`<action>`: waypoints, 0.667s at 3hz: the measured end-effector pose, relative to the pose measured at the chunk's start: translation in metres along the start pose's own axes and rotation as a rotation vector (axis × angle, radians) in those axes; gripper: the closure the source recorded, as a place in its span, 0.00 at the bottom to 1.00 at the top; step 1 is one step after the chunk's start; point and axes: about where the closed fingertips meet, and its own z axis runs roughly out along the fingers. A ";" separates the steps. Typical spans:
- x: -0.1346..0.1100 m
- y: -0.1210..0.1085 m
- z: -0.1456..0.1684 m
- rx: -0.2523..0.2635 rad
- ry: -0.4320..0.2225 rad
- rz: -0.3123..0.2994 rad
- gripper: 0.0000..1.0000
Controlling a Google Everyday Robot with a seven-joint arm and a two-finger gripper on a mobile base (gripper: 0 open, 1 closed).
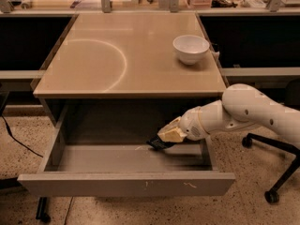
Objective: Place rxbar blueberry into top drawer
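The top drawer [126, 183] stands pulled wide open under the beige desk [126, 55]. My gripper [165, 139], yellowish at its tip, reaches in from the right on a white arm [243, 114] and hangs low over the right part of the drawer's floor. It is shut on the rxbar blueberry [156, 144], a small dark bar that sticks out to the left just above the drawer bottom.
A white bowl [191, 48] stands at the desk's back right. An office chair base [272, 163] with castors is on the floor to the right. A dark cable [18, 139] runs along the floor at left. Clutter lines the shelf behind the desk.
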 end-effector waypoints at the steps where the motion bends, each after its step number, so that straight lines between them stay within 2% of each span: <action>1: 0.000 0.000 0.001 0.000 0.000 0.001 0.79; 2: 0.000 0.000 0.001 0.000 0.000 0.001 0.56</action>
